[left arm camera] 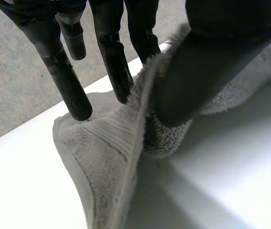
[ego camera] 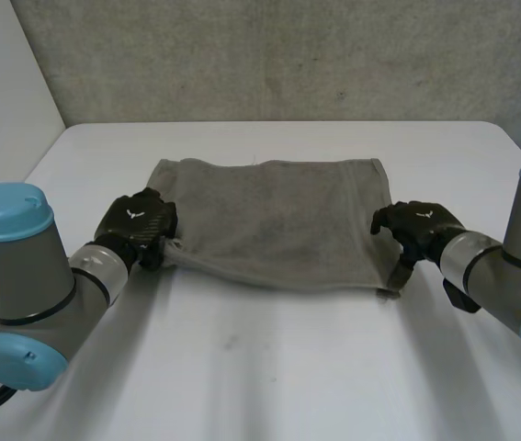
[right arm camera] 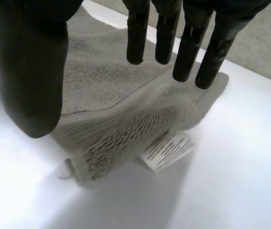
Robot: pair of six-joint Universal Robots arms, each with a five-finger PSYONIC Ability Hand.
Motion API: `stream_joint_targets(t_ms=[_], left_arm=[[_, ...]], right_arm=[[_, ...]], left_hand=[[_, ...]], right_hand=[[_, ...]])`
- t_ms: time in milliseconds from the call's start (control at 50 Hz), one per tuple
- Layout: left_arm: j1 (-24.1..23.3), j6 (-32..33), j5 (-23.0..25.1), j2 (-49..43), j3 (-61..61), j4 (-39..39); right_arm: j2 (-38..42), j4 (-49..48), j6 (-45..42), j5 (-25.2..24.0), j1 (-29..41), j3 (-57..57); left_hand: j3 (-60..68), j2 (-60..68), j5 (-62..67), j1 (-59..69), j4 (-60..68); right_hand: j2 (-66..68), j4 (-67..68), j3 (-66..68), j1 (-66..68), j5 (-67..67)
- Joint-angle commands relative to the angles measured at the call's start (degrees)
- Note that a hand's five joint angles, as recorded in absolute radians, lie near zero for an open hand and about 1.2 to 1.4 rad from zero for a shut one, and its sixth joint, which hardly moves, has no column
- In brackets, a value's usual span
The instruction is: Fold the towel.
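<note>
The grey towel [ego camera: 269, 220] lies spread out in the middle of the white table [ego camera: 269, 367]. Its far edge is flat and straight. Its near edge is a bit wavy, and you can see it rise a little at the near left corner.

Look at that near left corner. Your left hand [ego camera: 136, 220] is there. In the left wrist view its long fingers [left arm camera: 118, 71] are on one side of the towel's edge and its thumb [left arm camera: 192, 81] pushes in from the other side. The edge stands up in a thin ridge between them, so this hand is pinching the towel.

Now look at the near right corner. Your right hand [ego camera: 421, 225] is over it. In the right wrist view its fingers [right arm camera: 137, 38] are straight and spread, with their tips at the towel just past a bump in the cloth. Its thumb [right arm camera: 27, 71] stands apart from them, by the near edge. This hand is not closed around the cloth. A small white label [right arm camera: 166, 150] with tiny print pokes out from under the corner, just beside the fingertips.

The left arm [ego camera: 21, 276] comes in from the near left and the right arm [ego camera: 517, 257] from the near right. A grey wall [ego camera: 288, 55] stands behind the far side of the table.
</note>
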Motion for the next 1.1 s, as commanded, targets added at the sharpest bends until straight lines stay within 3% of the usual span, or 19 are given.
stream_joint_targets(t_ms=[20,120,260,360,520,660,880,1100], left_arm=[[-0.08,0.06,0.00,-0.82,-0.36,0.26],[-0.08,0.06,0.00,-1.09,-0.54,0.17],[0.01,0.06,0.00,-1.00,-1.06,0.17],[0.01,0.06,0.00,-1.00,-1.24,0.17],[0.01,0.06,0.00,-1.00,-1.68,0.17],[0.01,0.06,-0.09,-1.09,-2.30,0.26],[0.01,0.06,-0.09,-1.09,-3.70,0.17],[0.01,0.06,-0.44,-2.76,-3.53,0.61]], right_arm=[[-2.90,-5.72,4.12,0.25,-1.06,8.44],[-3.07,-9.49,12.71,0.16,-1.41,13.61],[-3.07,-13.97,13.70,0.33,-0.71,16.52],[-2.46,-17.85,12.47,1.74,-0.27,17.14],[1.76,-23.91,9.13,4.55,0.26,14.42],[3.79,-23.83,8.16,4.91,-0.53,10.72],[-5.35,-23.74,7.28,3.06,-2.73,13.27],[-7.03,-21.20,0.78,1.39,-6.42,13.80]], left_hand=[[53.58,4.20,3.94,4.30,4.04],[53.58,4.20,3.94,4.30,4.04],[52.90,3.53,3.27,3.63,3.37],[41.63,-7.74,-8.01,-7.64,-7.90],[30.36,-19.01,-19.28,-18.91,-19.17],[22.80,-26.58,-26.84,-26.48,-26.73],[21.28,-28.10,-28.36,-28.00,-28.25],[22.62,-26.75,-27.01,-26.65,-26.91]], right_hand=[[-1.30,-0.72,-0.51,-0.78,1.46],[1.22,1.80,2.01,1.74,3.98],[0.38,0.96,1.17,0.90,3.14],[2.40,2.98,3.19,2.92,5.16],[22.58,23.17,23.37,23.10,25.34],[55.45,56.03,56.24,55.97,58.21],[55.50,56.08,56.28,56.01,58.25],[55.50,56.08,56.28,56.01,58.25]])
